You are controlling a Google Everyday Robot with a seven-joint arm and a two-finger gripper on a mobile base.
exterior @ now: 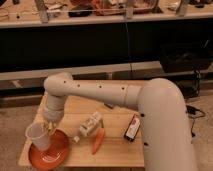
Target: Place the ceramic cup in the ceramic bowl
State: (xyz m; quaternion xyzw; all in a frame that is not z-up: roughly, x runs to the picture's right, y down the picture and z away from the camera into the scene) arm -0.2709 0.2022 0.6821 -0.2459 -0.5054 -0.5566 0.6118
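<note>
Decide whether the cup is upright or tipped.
Tipped: the cup leans, mouth away from the gripper beside it, base over the bowl.

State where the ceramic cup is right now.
In the camera view, the ceramic cup is lower left, tilted over the ceramic bowl, with the claw at its upper right and the carton further right.

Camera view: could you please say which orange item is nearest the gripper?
The ceramic bowl, the wide round dish just below the gripper and ceramic cup; the slim carrot lies farther right.
</note>
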